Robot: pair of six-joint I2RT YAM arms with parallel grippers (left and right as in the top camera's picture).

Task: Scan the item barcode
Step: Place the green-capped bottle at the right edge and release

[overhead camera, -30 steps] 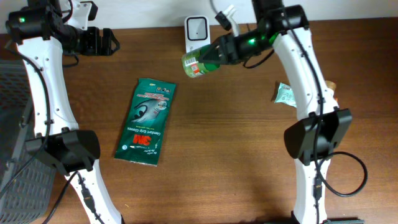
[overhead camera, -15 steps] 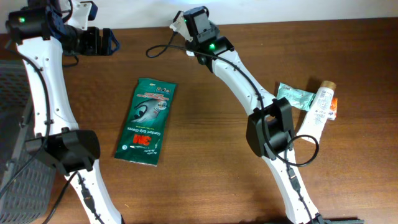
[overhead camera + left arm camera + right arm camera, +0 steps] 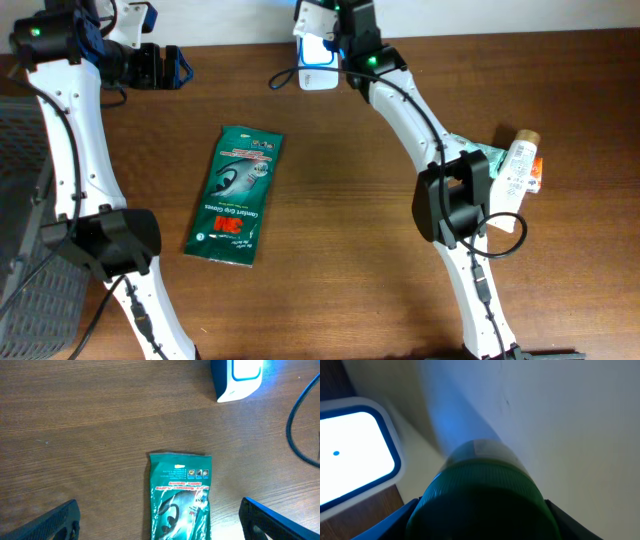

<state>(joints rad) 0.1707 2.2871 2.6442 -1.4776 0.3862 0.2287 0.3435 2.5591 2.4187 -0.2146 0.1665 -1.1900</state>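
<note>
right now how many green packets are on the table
2: the large 3M packet left of centre, and a small packet at the right beside the white tube, partly hidden by the right arm.

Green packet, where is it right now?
In the overhead view the green packet lies flat on the wooden table, left of centre, with the white scanner beyond it at the back edge.

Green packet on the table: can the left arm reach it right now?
Probably yes. The green packet lies flat with nothing on it, and the open left gripper hangs above the table with the packet right in its view.
</note>
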